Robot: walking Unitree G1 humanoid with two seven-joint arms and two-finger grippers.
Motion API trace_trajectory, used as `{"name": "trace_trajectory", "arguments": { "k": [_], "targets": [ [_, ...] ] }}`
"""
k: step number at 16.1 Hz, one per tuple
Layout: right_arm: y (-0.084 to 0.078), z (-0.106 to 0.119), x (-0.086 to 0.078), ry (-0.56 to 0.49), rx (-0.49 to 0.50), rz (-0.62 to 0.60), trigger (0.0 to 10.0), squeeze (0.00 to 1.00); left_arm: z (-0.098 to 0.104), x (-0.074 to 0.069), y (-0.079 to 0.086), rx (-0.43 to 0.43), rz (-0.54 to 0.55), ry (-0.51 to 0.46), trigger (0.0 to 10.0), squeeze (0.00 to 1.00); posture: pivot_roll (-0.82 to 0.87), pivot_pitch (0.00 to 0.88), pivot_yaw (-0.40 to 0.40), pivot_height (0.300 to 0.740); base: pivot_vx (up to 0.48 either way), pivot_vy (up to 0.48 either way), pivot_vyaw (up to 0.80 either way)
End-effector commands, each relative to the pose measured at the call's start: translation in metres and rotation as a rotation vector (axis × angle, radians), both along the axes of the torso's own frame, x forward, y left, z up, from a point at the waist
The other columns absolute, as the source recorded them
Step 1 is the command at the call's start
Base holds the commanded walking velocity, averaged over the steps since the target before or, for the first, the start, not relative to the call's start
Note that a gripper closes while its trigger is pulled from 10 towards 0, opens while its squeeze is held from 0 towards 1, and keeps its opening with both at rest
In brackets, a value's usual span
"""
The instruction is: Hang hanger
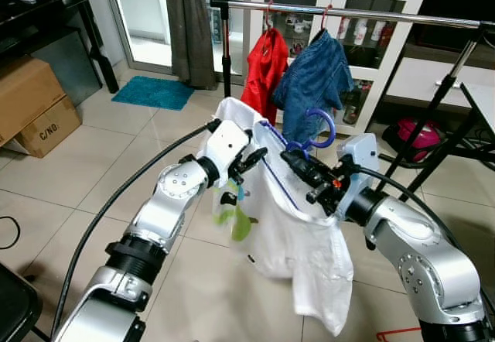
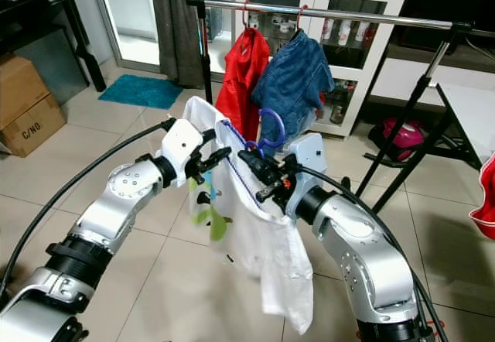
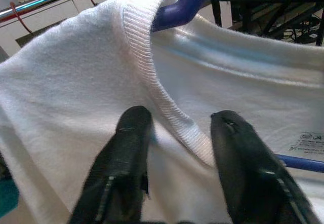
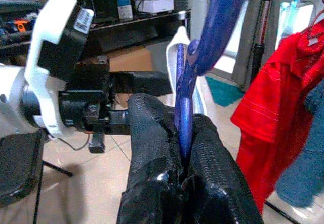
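Right claw (image 4: 183, 148) grips blue hanger (image 4: 202, 57) bearing white shirt (image 1: 309, 257)

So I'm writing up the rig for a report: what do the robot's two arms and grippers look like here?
Both arms are silver metal with rounded joint housings dotted with small screws and black ribbed collars. The left arm carries a white block at the wrist and a thick black cable looping away. The right arm has a white wrist block too, with small red and orange fittings. The left gripper and the right gripper each have two long black fingers.
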State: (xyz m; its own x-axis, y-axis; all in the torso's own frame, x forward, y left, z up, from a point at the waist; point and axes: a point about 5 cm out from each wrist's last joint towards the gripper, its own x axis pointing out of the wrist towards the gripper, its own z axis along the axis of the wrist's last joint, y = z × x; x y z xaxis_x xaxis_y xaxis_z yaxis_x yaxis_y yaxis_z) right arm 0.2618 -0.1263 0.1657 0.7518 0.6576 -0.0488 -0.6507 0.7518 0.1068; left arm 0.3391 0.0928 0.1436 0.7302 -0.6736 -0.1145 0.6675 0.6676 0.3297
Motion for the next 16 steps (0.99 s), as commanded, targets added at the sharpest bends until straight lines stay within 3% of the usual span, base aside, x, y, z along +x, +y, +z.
{"name": "trace_trajectory", "arguments": {
  "k": [1, 12, 16],
  "targets": [
    [0.002, 0.012, -0.004, -0.057, 0.035, 0.037, 0.0, 0.00, 0.001, 0.003, -0.001, 0.012, -0.001, -0.007, 0.0, 0.00, -0.17, 0.000, 0.014, 0.740, 0.000, 0.000, 0.00],
    [-0.006, 0.009, -0.002, -0.050, 0.013, 0.019, 0.0, 0.00, 0.003, 0.008, -0.001, -0.020, 0.013, -0.025, 0.0, 0.00, -0.17, 0.000, 0.011, 0.740, 0.000, 0.000, 0.00],
    [-0.011, 0.003, 0.000, -0.033, -0.017, -0.021, 0.0, 0.00, 0.011, 0.006, 0.007, -0.064, 0.021, -0.043, 0.0, 0.00, -0.17, 0.000, 0.005, 0.740, 0.000, 0.000, 0.00]
  ]
}}
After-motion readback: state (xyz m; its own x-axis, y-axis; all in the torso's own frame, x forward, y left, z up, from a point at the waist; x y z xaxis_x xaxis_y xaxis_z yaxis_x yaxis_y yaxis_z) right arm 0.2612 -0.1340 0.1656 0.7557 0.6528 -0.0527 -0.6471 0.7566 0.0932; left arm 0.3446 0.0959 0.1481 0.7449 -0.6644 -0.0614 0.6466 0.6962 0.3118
